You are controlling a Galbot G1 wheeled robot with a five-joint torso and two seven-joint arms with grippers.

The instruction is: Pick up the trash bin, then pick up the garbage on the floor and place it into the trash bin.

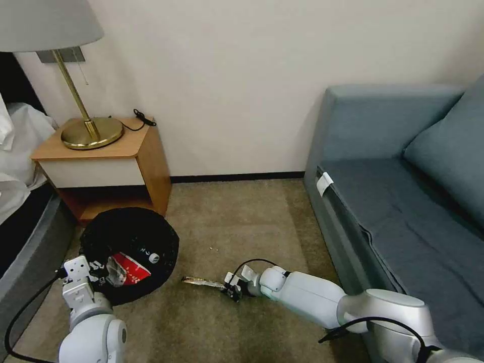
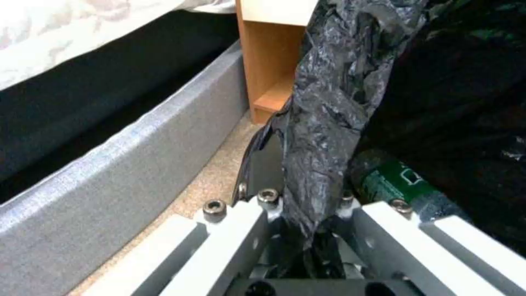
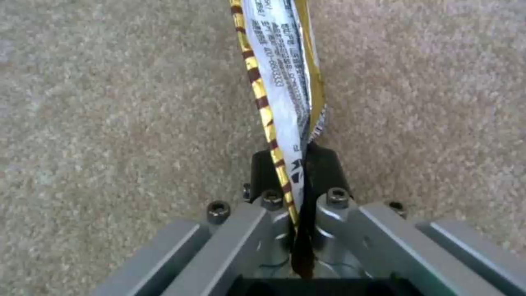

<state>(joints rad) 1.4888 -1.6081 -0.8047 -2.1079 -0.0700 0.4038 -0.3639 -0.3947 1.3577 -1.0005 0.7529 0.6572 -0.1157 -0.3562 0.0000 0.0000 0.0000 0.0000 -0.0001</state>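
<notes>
The trash bin [image 1: 130, 237], lined with a black bag [image 2: 334, 94], is in front of the nightstand at lower left. My left gripper [image 1: 97, 276] is shut on its near rim, the bag pinched between the fingers [image 2: 266, 164]. Inside lie a red-and-white packet [image 1: 128, 269] and a bottle [image 1: 152, 257] with a green label [image 2: 392, 181]. To the bin's right, low over the carpet, my right gripper [image 1: 233, 292] is shut on one end of the silvery-gold snack wrapper [image 1: 201, 283]. The wrapper [image 3: 279, 74] sticks out straight from the jaws toward the bin.
A wooden nightstand [image 1: 108, 151] with a brass lamp [image 1: 91, 132] stands behind the bin. The bed's grey base [image 2: 126, 164] runs along the left. A blue sofa [image 1: 403, 201] fills the right side. Beige carpet [image 1: 237, 222] lies between them.
</notes>
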